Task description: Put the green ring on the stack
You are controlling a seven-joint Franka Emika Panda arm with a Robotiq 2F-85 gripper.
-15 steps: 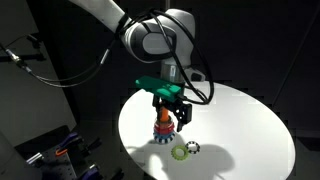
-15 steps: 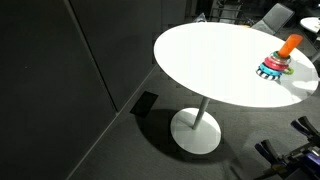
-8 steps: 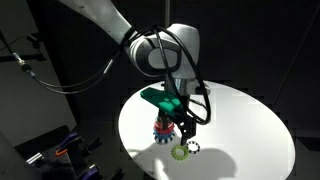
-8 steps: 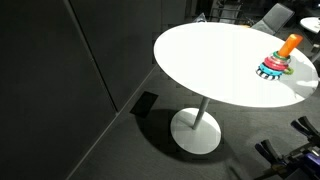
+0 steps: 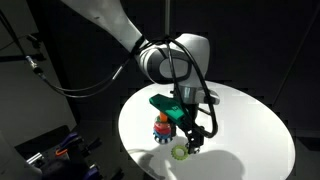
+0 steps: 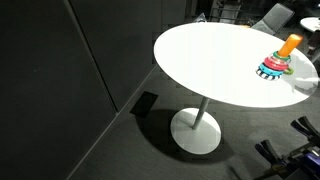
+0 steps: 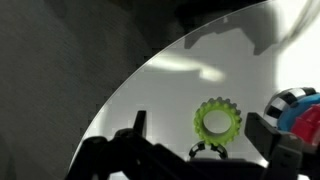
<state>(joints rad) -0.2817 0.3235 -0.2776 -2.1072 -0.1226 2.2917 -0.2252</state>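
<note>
Green ring (image 7: pixel 217 121) flat on table (image 7: pixel 170 80), between the jaws.
Gripper (image 7: pixel 200 130) jaws wide apart, clear of ring; dark toothed ring (image 7: pixel 208 151) just beside it; stack (image 7: pixel 300 112) close on right.

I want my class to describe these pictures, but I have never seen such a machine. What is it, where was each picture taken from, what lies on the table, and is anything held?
It is a robot arm with a two-fingered gripper at its end. Two pictures come from cameras standing outside the robot; the third comes from a camera on its wrist, looking past the fingers. On the round white table stands the stack, an orange peg with red and blue toothed rings round its foot. Near it lie the green ring and, close beside that, a small dark toothed ring. The gripper hangs above the green ring with its fingers wide apart and holds nothing.
</note>
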